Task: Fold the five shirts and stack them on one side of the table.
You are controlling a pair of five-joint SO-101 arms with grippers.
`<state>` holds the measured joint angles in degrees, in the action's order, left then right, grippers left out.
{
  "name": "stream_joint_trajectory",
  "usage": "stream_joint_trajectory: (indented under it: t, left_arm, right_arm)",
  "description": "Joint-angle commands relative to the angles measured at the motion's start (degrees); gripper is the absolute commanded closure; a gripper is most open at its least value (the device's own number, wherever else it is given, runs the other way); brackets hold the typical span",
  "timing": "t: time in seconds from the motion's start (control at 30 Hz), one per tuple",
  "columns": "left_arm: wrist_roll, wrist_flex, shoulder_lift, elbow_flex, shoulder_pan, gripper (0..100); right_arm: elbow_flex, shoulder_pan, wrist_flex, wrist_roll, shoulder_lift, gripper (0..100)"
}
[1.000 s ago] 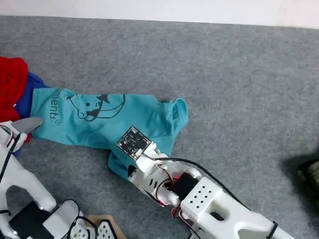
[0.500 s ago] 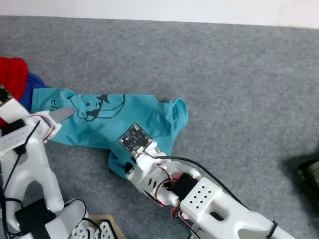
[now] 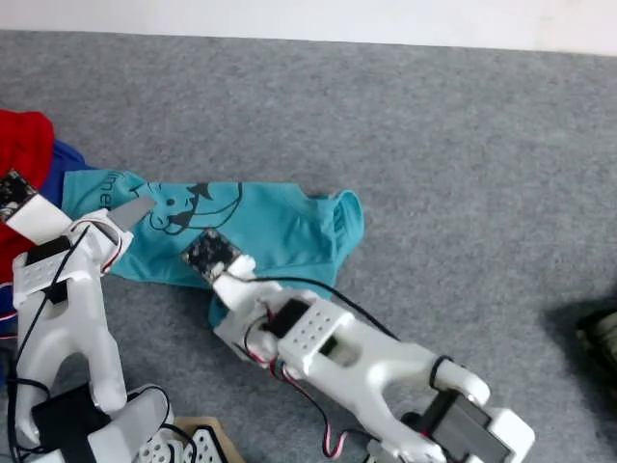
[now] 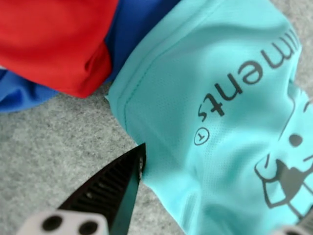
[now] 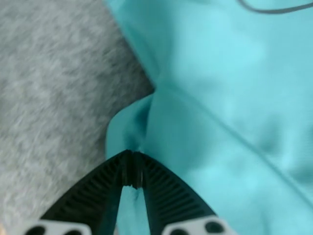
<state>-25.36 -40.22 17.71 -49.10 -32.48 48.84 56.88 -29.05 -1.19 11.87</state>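
On the table (image 3: 463, 145) the teal shirt (image 3: 280, 227) is laid out, its near fold pinched by the right gripper (image 5: 132, 171); the left gripper (image 3: 130, 212) is held apart at one corner. So thin a pinch could be lost when pulled.

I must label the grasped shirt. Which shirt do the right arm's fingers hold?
The turquoise shirt with the dark print: the right arm's fingers are shut on a fold of it. The red shirt and the blue shirt lie ungrasped beside it.
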Motion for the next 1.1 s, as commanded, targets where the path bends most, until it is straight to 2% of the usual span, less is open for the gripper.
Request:
stream_joint_trajectory:
  t: [0.0,0.23,0.37,0.6,0.9,1.07]
  left_arm:
    - [-5.8,3.5,-1.2,-0.4,0.8,49]
    - [-7.9,10.7,-12.6,0.0,0.7,49]
    - [-9.5,11.0,-11.3,-0.4,0.6,49]
    - [-9.8,11.0,-10.9,-0.4,0.6,49]
    - [-9.8,11.1,-10.3,-1.5,0.5,49]
    - [-9.8,11.2,-10.3,-1.5,0.5,49]
  right_arm:
    - [-4.4,-2.4,0.9,0.4,-0.2,98.8]
    - [-5.0,-6.8,2.9,-2.6,-0.7,98.8]
    - [-5.1,-9.5,4.9,-2.8,-0.7,98.8]
    - [-5.0,-10.0,5.1,-3.1,-0.8,98.4]
    - [-5.8,-14.4,11.2,-8.0,-5.3,98.3]
    - [-8.8,-13.5,6.4,-7.7,-5.8,98.3]
